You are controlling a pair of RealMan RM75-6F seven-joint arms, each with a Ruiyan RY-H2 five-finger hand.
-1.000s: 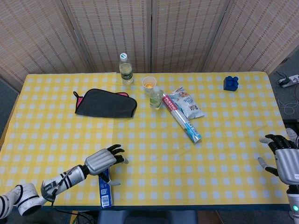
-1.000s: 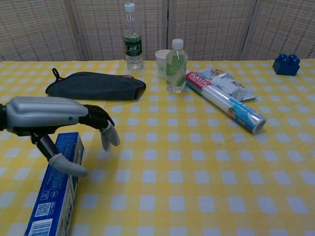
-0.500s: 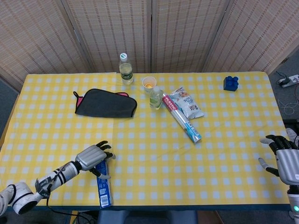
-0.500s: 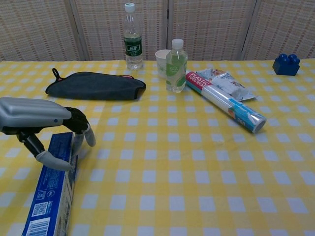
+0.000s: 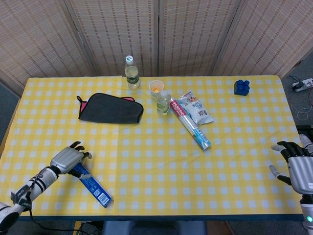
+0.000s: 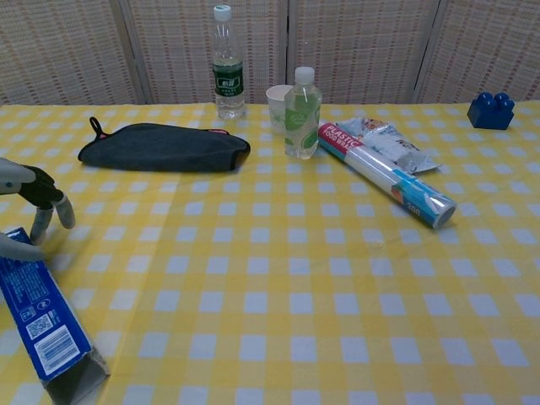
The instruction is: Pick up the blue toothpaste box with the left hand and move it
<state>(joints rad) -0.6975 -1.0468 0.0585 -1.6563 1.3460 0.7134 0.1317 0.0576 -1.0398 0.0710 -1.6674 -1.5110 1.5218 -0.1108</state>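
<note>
Since a second ago the left robot hand (image 5: 68,158) has swept toward the left edge of the worktop (image 5: 161,156) and taken the long blue cardboard toothpaste box (image 5: 92,183) with it. The box, which lay pointing toward the near edge, now lies slanted, its far end under the hand and its near end angled rightward close to the near edge. In the chest view only the fingers (image 6: 42,198) show at the left border, curled above the box's far end (image 6: 38,316), whose barcode face tilts up.

From the head view the left robot hand looks clamped on the box's far end, fingers wrapped over it, though whether the box is clear of the yellow checked cloth or dragging on it I cannot tell. The right robot hand (image 5: 295,164) hangs at the right edge with fingers apart, holding nothing.

My judgement is that the risk lies in the grip sitting at one end. With most of the length outside the grip, the box could pivot or slip out as the arm moves, or its near end could catch the cloth and twist loose. It is also close to the near-left corner, so a drop might send it off the worktop.

Well apart at the far side sit a dark grey pouch (image 5: 110,108), two clear plastic bottles (image 5: 130,72), a paper cup (image 5: 155,88), a plastic food wrap roll (image 5: 191,125) and a blue toy brick (image 5: 241,87).
</note>
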